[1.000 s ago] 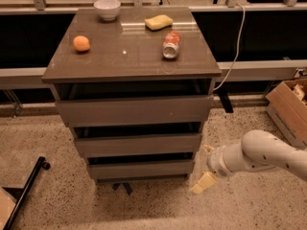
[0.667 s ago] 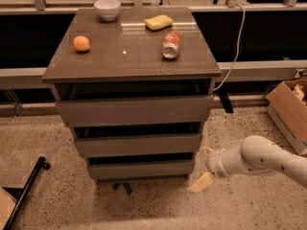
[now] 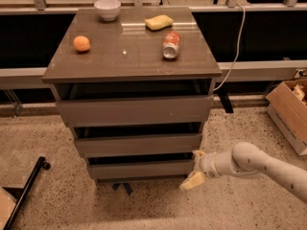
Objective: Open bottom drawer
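Observation:
The bottom drawer (image 3: 141, 169) is the lowest of three grey-brown, handle-less fronts on the cabinet (image 3: 129, 56). A dark gap shows above its front. My gripper (image 3: 194, 168) is at the drawer's right end, close to the floor, on a white arm coming in from the right. It is open: one cream finger is up by the drawer's top right corner and the other finger (image 3: 192, 181) is lower, just past the bottom right corner. It holds nothing.
On the cabinet top are an orange (image 3: 81, 43), a white bowl (image 3: 107, 8), a yellow sponge (image 3: 159, 22) and a toppled can (image 3: 171, 44). A cardboard box (image 3: 288, 111) stands at right, a black wheeled leg (image 3: 26, 188) lies at lower left, and a cable (image 3: 235, 56) hangs at right.
My gripper has shifted slightly left, closer to the bottom drawer's right end. The drawers have not moved.

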You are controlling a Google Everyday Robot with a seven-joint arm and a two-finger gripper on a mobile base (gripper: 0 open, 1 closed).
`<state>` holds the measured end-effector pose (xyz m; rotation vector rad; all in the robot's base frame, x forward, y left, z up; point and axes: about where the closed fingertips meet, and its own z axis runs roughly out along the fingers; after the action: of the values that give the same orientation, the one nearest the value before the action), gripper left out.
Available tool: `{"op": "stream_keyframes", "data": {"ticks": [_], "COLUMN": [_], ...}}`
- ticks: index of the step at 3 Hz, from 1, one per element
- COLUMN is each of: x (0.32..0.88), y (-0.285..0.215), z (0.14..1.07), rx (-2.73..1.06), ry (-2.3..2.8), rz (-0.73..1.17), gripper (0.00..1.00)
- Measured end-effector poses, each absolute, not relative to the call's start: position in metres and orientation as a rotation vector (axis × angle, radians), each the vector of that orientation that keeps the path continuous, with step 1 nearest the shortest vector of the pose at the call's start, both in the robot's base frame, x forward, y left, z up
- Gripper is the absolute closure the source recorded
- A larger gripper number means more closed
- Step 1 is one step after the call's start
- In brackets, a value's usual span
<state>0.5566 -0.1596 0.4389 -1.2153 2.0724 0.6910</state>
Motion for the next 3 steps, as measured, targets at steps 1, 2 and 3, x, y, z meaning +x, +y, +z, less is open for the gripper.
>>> {"op": "stream_keyframes", "data": {"ticks": [1,2,3], "x": [0.557,0.558,0.569], "y": [-0.158,-0.155,-0.153], "z": [0.429,0.416,0.389], "rx": [-1.203,-1.19,-1.122], "ry": [2.078,2.111,2.111], "rz": [0.704,0.71,0.716], "gripper": [0.0,0.0,0.0]}}
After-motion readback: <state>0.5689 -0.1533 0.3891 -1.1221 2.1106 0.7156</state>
